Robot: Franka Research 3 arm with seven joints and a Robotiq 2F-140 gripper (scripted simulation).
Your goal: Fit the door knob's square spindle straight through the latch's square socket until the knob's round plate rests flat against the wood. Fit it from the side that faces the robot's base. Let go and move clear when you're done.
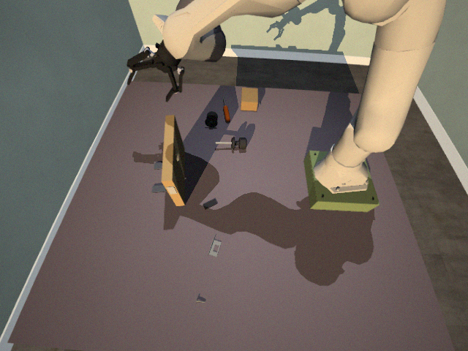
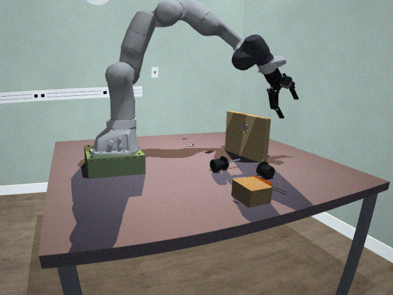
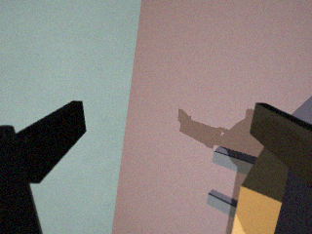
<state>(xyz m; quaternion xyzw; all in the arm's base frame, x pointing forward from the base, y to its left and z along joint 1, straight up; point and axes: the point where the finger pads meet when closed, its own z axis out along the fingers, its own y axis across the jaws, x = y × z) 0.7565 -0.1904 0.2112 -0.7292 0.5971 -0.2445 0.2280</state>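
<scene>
Robot arm reaches over a mauve desk (image 2: 177,203), w/ its black pincer (image 1: 154,75) hanging in the air above and beyond the far end of an upright wood panel (image 2: 247,136). Pincer is spread fully wide, nothing in it. In wrist view one dark finger (image 3: 49,136) shows at left and the other at right, w/ desk edge running between them and the panel's top corner (image 3: 253,214) low at right.

Door knob w/ square spindle (image 1: 234,143) lies on its side on the desk, btwn the panel and the robot's green base block (image 1: 340,189), spindle pointing toward the panel, not touching it. Latch socket (image 2: 245,127) shows as a small grey spot in the upper middle of the panel's face.

Near the knob: a second black knob (image 1: 210,119), an orange-handled screwdriver (image 1: 226,112), and a small wood block (image 1: 249,99). Small grey metal plates (image 1: 214,247) lie scattered farther along the desk.
</scene>
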